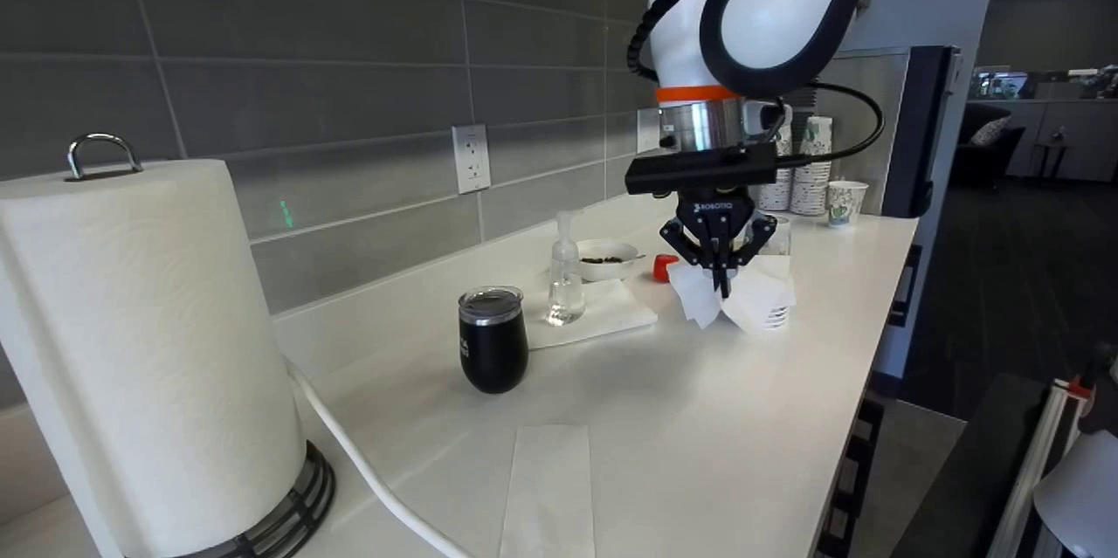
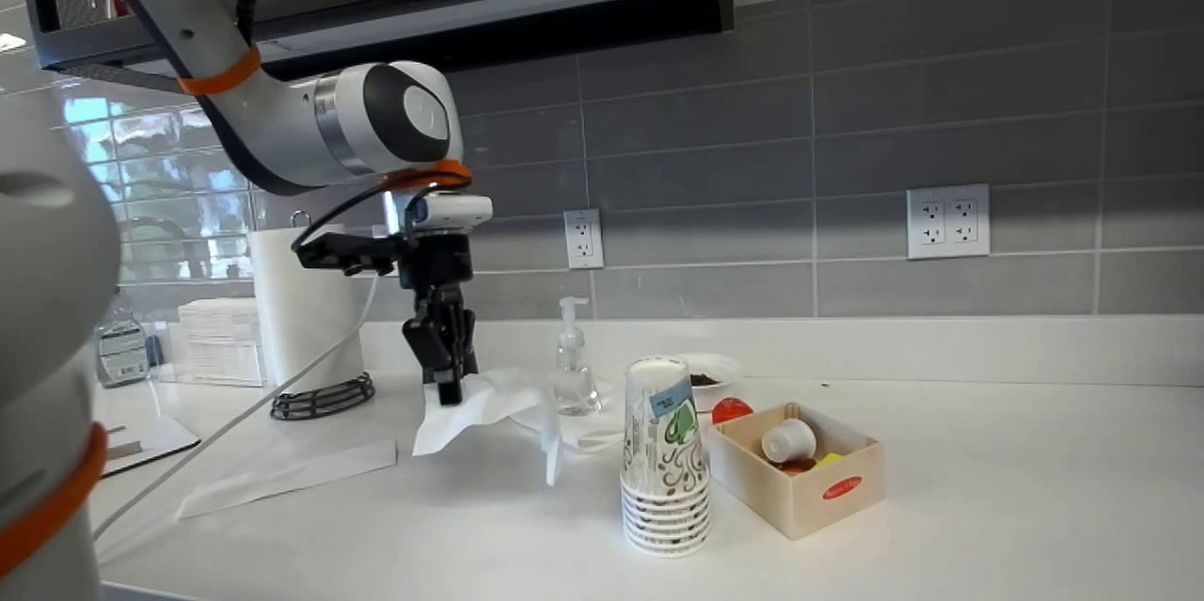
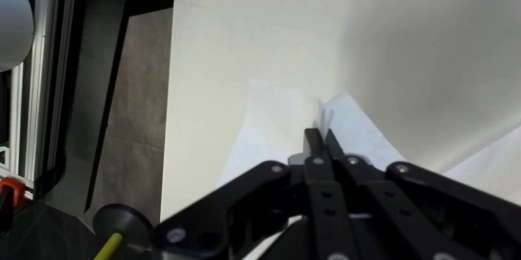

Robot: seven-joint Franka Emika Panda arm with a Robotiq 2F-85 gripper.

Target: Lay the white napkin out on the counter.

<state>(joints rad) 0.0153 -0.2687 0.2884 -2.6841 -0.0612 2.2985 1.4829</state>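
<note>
Well, in an exterior view I see the Robotiq gripper [image 1: 722, 285] pointing straight down over the off-white countertop [image 1: 699, 444], its jaws clamped on the white paper napkin [image 1: 758, 292], which droops in creased flaps on both sides of the grip. Nearer me stand a black lidded tumbler [image 1: 493, 347] and, in the foreground, a big paper towel roll [image 1: 148, 322]; a clear pump bottle [image 1: 565, 274] and a white bowl [image 1: 611, 272] sit back toward the grey tiled backsplash [image 1: 349, 104], and a narrow white strip [image 1: 548, 488] lies flat on the countertop. In an exterior view a stack of patterned paper cups [image 2: 666, 450] stands just beside a light wooden box [image 2: 809, 507] that holds a tilted white cup [image 2: 788, 441] among other things. There most of the napkin billows out to one side of the grip, over the countertop; whether its lowest corners touch the surface, I can't tell. In the wrist view the black fingers [image 3: 314, 146] are pressed together with a thin fold of napkin showing between their tips, and the loose paper spreads away to either side, near the countertop's edge
</note>
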